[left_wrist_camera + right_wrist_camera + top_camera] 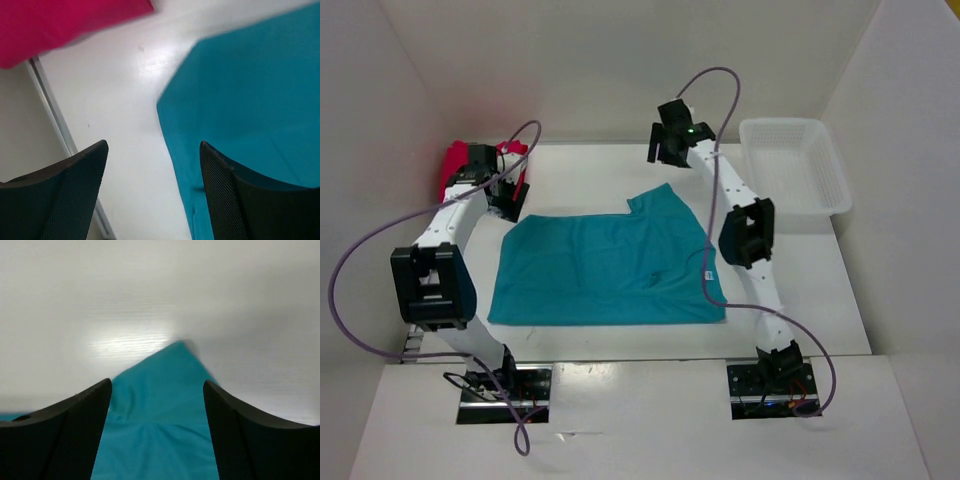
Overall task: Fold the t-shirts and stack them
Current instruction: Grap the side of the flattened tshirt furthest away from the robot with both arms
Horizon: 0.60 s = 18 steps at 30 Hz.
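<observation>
left jaws and right jaws stood apart and empty above the far corners of the teal t-shirt [605,270], spread flat mid-desk [580,180], seemingly ready for folding; red t-shirts [455,168] waited bunched far-left.

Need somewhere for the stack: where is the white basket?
Top view: the white basket sits on the table at its far right corner, beside the right gripper.

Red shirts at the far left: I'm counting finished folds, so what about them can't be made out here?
Top view: the red shirts are partly hidden behind the left end effector; how many, and whether folded, cannot be told.
Left wrist view: only a blurred pink-red corner, cut off by the top edge.
Right wrist view: not in frame; only the teal shirt shows.
</observation>
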### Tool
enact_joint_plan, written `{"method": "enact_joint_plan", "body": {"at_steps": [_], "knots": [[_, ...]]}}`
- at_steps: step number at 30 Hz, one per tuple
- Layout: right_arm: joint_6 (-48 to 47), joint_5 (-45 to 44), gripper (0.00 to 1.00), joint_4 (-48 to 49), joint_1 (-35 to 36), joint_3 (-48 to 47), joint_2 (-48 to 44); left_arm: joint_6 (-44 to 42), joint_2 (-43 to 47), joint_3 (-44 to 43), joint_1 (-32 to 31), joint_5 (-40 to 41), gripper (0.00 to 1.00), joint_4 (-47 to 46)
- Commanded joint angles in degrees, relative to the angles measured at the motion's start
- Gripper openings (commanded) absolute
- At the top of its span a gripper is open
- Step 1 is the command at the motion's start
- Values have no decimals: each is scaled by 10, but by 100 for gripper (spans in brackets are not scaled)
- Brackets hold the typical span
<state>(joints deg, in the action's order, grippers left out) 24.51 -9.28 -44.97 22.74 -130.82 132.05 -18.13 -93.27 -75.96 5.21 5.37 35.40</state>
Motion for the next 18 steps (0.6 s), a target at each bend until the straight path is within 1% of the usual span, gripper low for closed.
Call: {"method": "enact_joint_plan", "body": {"at_steps": [1, 2, 3, 4, 6, 7, 8, 10, 12, 14, 16, 18], "knots": [[-28, -67, 79, -143, 5, -256, 199, 52, -58, -39, 27, -55, 81, -45], [-23, -60, 79, -124, 5, -268, 210, 59, -79, -52, 32, -76, 81, -55], [-17, -44, 79, -123, -4, -256, 210, 66, -88, -58, 37, -86, 81, -55], [-17, -39, 79, -123, -10, -271, 232, 66, -97, -58, 38, -92, 82, -64], [-23, -50, 79, -116, -10, -274, 240, 78, -127, -74, 38, -113, 82, -69], [-23, -41, 80, -115, -17, -274, 246, 78, -148, -87, 38, -113, 82, -69], [-23, -4, 80, -108, -24, -268, 252, 78, -159, -92, 38, -113, 82, -69], [-30, 26, 80, -100, -24, -249, 252, 83, -184, -97, 38, -113, 82, -61], [-42, 31, 80, -100, -10, -235, 257, 83, -190, -97, 38, -107, 82, -61], [-42, 31, 80, -100, 2, -228, 257, 83, -197, -76, 38, -107, 82, -69], [-42, 37, 79, -106, 2, -223, 257, 77, -204, -76, 38, -107, 82, -74], [-42, 37, 73, -106, 2, -223, 252, 77, -220, -71, 38, -100, 83, -74]]}}
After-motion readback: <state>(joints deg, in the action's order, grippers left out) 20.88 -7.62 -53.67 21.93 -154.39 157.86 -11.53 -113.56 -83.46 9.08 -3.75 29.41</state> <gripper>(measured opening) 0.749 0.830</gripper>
